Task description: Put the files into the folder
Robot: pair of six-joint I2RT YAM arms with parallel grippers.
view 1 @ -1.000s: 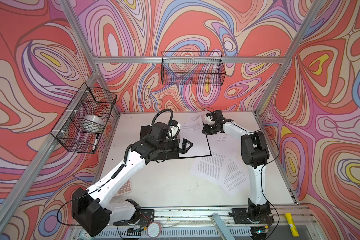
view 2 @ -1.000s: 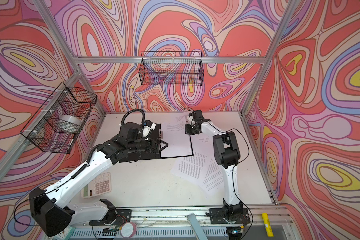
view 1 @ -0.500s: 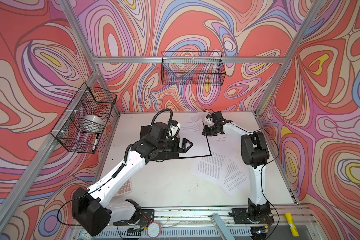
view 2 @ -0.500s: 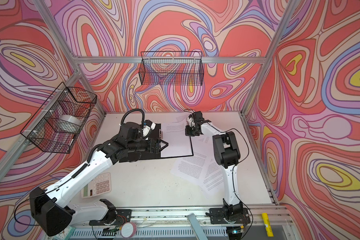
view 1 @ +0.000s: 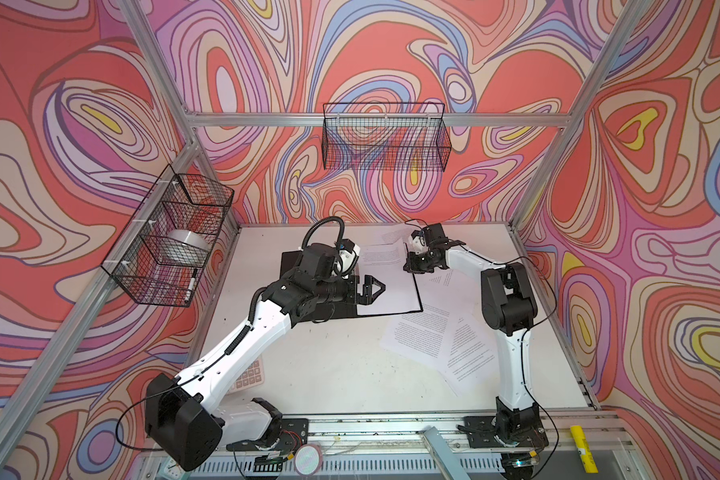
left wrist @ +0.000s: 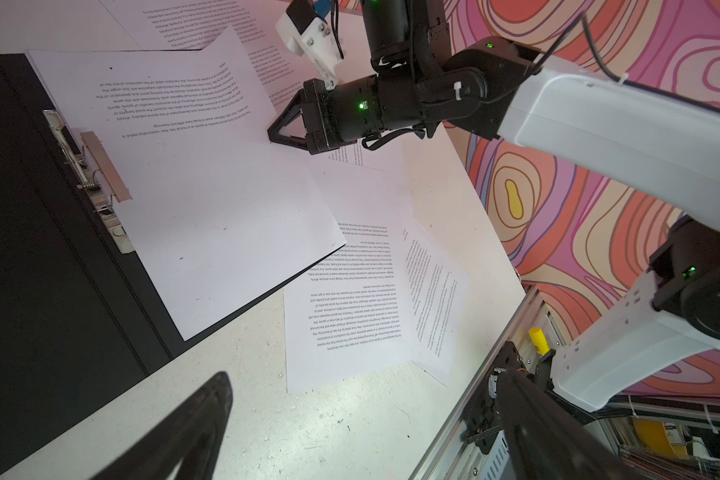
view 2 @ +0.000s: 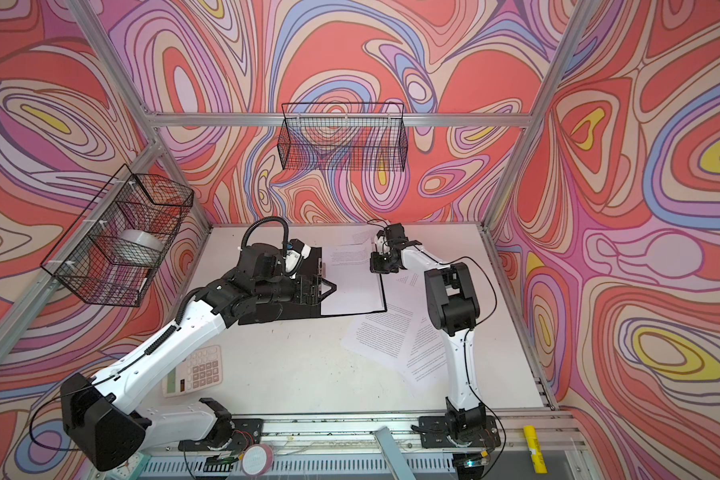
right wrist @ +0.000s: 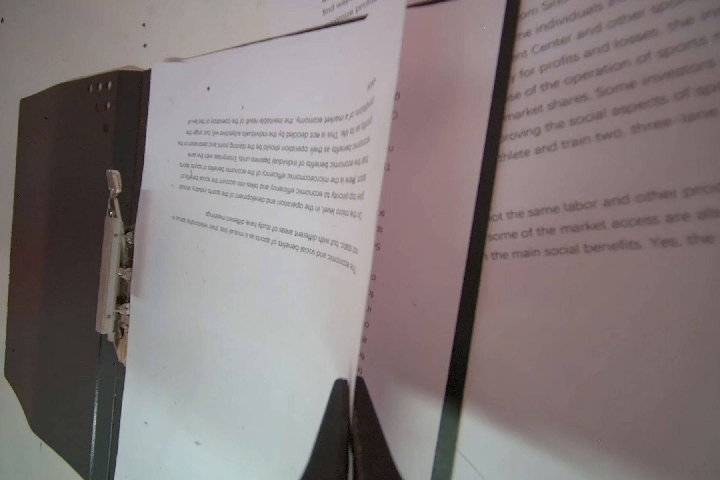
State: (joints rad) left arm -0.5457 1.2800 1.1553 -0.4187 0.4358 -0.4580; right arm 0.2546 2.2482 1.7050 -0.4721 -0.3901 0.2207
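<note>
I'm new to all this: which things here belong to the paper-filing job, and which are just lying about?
Part of the job: open folder; held sheet, pinched by the right claw; loose sheets beside it; open left claw.
Just lying about: calculator; wire baskets; tape roll; yellow stick.

Hardly anything differs from the views of a second ago. The left gripper [view 1: 373, 289], its jaws spread wide above the white printed paper sheet [view 1: 391, 270] that lies in the flat, thin, black-lined folder [view 1: 289, 266], looks to have drifted by a hair over the folder's right half, beside the folder's silver metal clip [left wrist: 102, 168]. The shift is so slight that its direction cannot be told, and it may be none at all.
</note>
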